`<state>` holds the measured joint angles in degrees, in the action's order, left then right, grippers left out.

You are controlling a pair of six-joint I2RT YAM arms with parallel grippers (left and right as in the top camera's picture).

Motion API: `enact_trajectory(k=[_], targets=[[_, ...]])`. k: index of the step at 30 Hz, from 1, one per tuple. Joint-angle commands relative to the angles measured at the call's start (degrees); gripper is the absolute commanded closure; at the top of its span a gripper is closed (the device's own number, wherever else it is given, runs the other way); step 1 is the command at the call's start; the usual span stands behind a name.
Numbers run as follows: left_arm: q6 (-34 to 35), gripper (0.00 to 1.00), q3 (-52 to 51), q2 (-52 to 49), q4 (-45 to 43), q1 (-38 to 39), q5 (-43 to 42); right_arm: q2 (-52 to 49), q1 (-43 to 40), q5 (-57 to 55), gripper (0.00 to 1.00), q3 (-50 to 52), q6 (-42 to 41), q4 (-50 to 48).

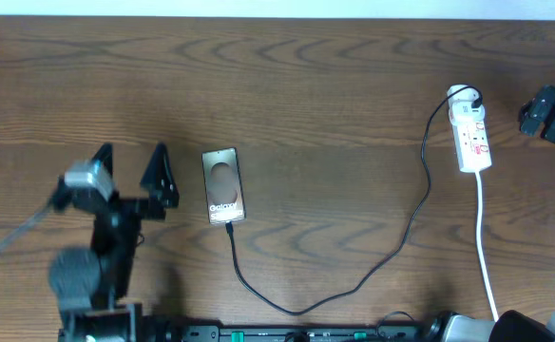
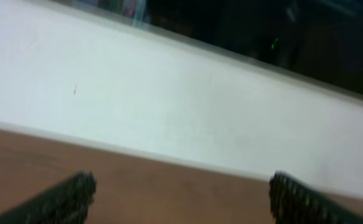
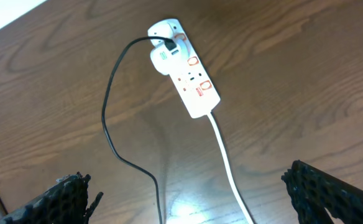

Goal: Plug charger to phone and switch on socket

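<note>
The phone (image 1: 223,185) lies flat on the wooden table, left of centre. The charger cable (image 1: 296,310) runs from the phone's near edge, loops toward the front and climbs right to the socket (image 1: 472,133), where its black plug (image 1: 471,96) sits in the far end. My left gripper (image 1: 133,163) is open and empty just left of the phone; its wrist view is blurred and shows only its fingers (image 2: 181,199), table, wall and the dark background beyond. My right gripper (image 1: 551,112) is open, right of the socket. Its wrist view shows its fingers (image 3: 184,180), the socket (image 3: 188,81) and the cable (image 3: 110,106).
The socket's white cord (image 1: 487,256) runs to the table's front edge and also shows in the right wrist view (image 3: 228,168). A white wall (image 2: 169,93) borders the far side of the table. Arm bases and black cables sit along the front edge (image 1: 306,332).
</note>
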<state>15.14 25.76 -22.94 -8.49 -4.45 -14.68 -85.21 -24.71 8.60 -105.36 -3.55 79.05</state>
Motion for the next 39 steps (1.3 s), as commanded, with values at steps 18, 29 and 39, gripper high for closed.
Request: enact_trajectory(k=[18,29,39], targets=[[-0.31,0.09,-25.53,22.86,6.16,-0.13,10.88,0.44,0.0,0.37,0.01,-0.68,-0.68,0.04],[-2.86,0.09,-25.53,22.86,12.68,-0.15,14.32,0.44,0.0,0.37,0.01,-0.68,-0.68,0.07],[-2.89,0.09,-25.53,22.71,12.68,-0.15,14.32,0.44,0.0,0.37,0.01,-0.68,-0.68,0.04]])
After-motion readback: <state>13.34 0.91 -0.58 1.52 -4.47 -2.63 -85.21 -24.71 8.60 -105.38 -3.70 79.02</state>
